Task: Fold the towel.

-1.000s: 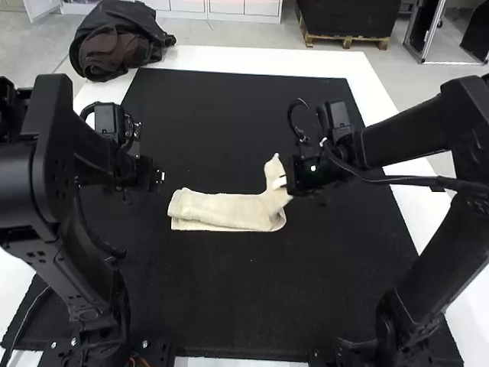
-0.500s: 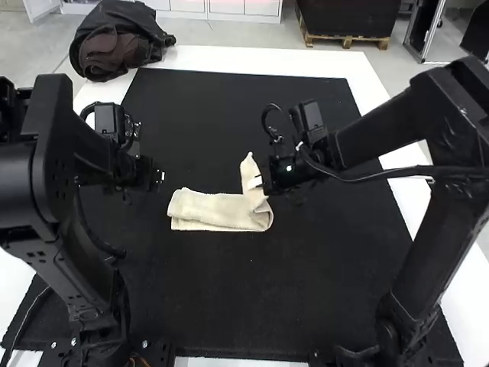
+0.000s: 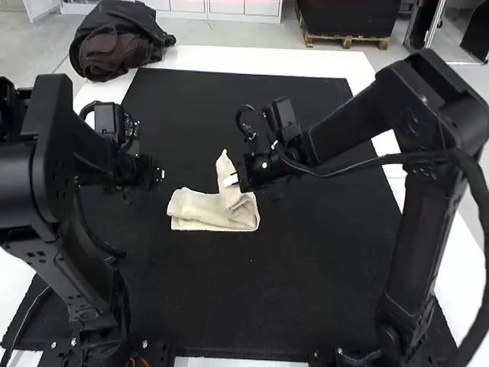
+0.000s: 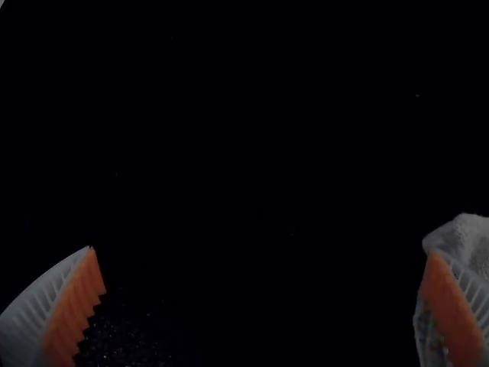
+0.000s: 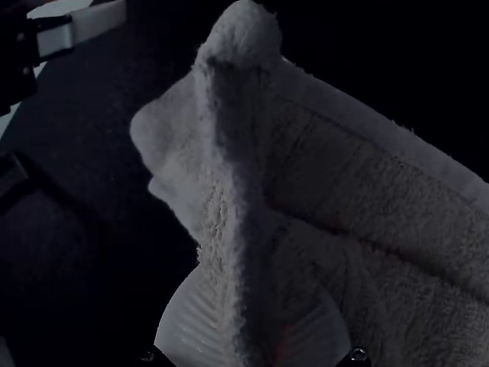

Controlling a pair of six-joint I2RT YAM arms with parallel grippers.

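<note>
Towel (image 3: 202,208) is lying on black mat (image 3: 244,294), between two arms, in folded layers; its end nearer right arm is standing up, raised above rest. Right gripper (image 3: 234,180) is pinching this raised end, cloth passing between white ribbed fingers (image 5: 187,325). Left gripper (image 3: 162,176) is hanging near towel's other end, apart from it in high view, holding nothing; its jaws are staying wide apart, orange pads (image 4: 72,313) facing each other across gap.

Matte-black arms, looping black cables.
</note>
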